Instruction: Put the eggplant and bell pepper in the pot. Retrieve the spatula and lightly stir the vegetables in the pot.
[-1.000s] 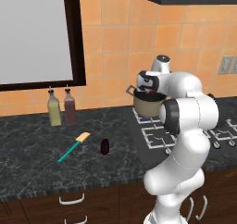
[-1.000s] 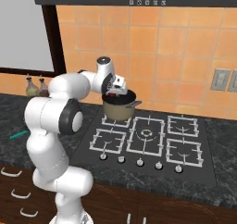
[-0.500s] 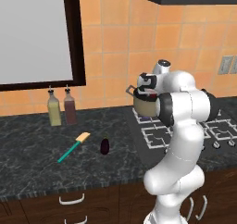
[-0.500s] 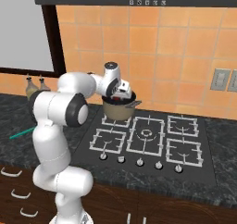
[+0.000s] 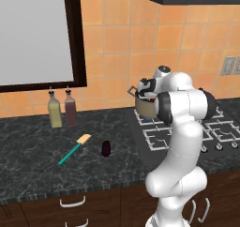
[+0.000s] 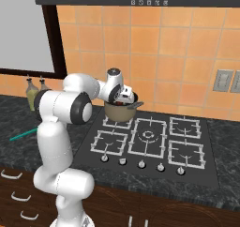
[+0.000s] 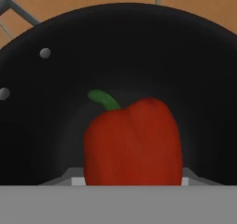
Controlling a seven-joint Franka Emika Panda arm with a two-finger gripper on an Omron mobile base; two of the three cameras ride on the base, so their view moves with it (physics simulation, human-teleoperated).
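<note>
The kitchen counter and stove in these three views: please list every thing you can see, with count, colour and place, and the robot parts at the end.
bell pepper: 1, red with green stem, inside the pot, close before the hand camera
pot: 1, brownish-grey with dark inside, on the rear left burner
eggplant: 1, dark purple, on the counter left of the stove, right of the spatula
spatula: 1, teal handle with tan blade, lying on the counter
bottles: 2, one yellowish and one dark red, at the wall under the window
stove: 1, dark with grey grates, set in the counter
counter: 1, dark speckled stone
wall outlets: 2, grey, on the orange tiles
gripper: 1, white and dark, over the pot; whether it holds the pepper cannot be told
</note>
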